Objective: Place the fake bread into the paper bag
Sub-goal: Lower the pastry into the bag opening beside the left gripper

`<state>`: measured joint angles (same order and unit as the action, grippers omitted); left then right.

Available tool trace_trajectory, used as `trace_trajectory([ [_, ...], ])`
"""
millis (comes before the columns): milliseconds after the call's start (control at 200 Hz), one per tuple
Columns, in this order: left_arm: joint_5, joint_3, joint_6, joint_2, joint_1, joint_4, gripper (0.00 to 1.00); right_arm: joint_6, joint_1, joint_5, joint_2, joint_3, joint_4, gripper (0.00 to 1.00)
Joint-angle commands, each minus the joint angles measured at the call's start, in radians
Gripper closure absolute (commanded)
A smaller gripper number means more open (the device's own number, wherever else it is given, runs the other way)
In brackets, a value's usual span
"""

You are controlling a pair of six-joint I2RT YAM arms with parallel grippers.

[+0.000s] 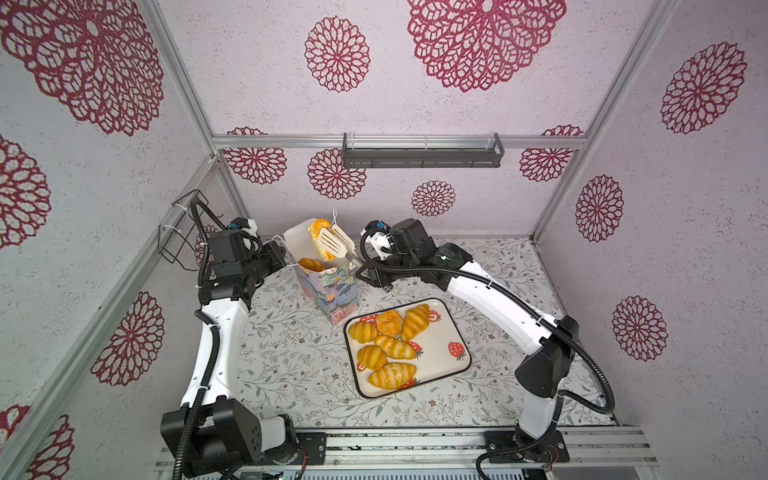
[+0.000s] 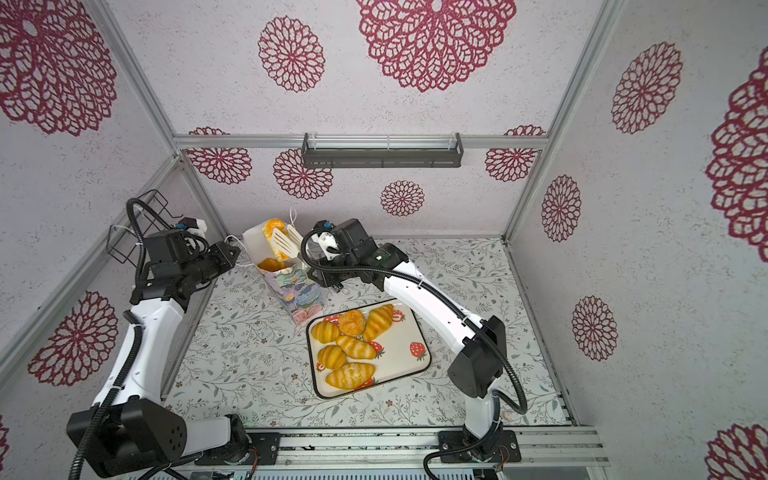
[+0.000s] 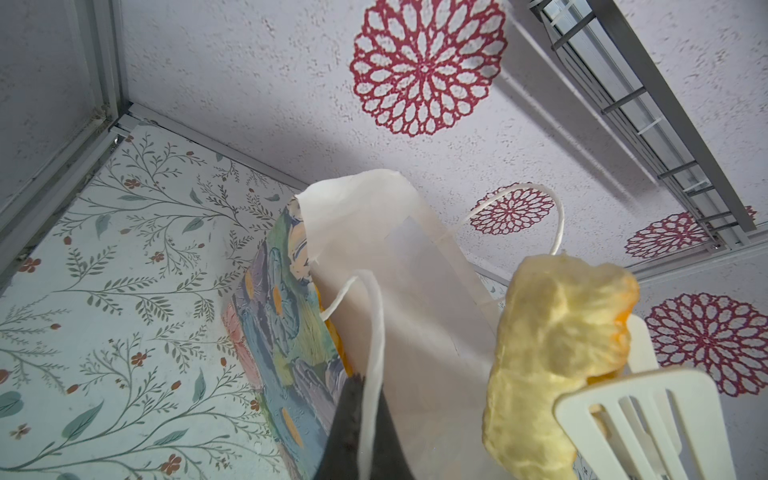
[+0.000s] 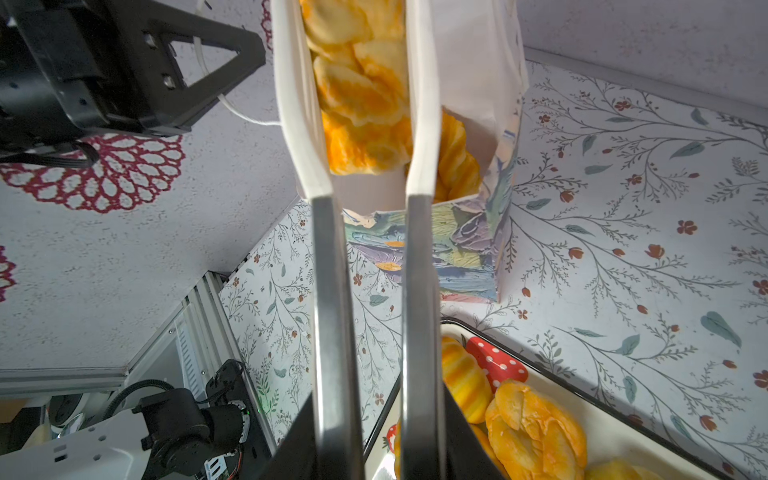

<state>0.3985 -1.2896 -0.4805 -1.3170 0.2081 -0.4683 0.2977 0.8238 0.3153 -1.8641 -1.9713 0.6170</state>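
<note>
Right claw (image 1: 368, 270) is clamped on white slotted plastic tongs (image 1: 332, 245), which pinch a pale-yellow and orange fake bread loaf (image 1: 319, 229) at the mouth of the pastel floral paper bag (image 1: 334, 295). Left claw (image 1: 284, 254) is pinched together on the white cord handle (image 3: 374, 332), holding the mouth wide. Best to lower the loaf clear of the rim, then ease the tongs apart. One golden croissant (image 1: 311, 264) lies inside the bag, and six pieces sit on the strawberry-print tray (image 1: 459, 332).

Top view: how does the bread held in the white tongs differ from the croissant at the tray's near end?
The held bread hangs at the paper bag's mouth; the near croissant lies on the tray. The held bread is pinched by the tongs; the near croissant is untouched. Held bread looks flaky, croissant smoothly striped. Both are glossy orange-yellow.
</note>
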Motion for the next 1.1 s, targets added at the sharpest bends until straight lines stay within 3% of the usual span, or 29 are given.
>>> trace_trajectory([
  [0,0.002,-0.007,0.006,-0.002,-0.003,0.022,1.00,-0.014,0.006,0.008,0.031,-0.008,-0.071,0.65],
  [270,0.003,-0.008,0.006,-0.002,-0.005,0.020,1.00,-0.011,0.006,-0.001,0.048,0.021,-0.082,0.60],
  [1096,-0.001,-0.010,0.010,-0.002,-0.009,0.016,1.00,-0.003,0.005,-0.012,0.047,0.020,-0.085,0.59],
])
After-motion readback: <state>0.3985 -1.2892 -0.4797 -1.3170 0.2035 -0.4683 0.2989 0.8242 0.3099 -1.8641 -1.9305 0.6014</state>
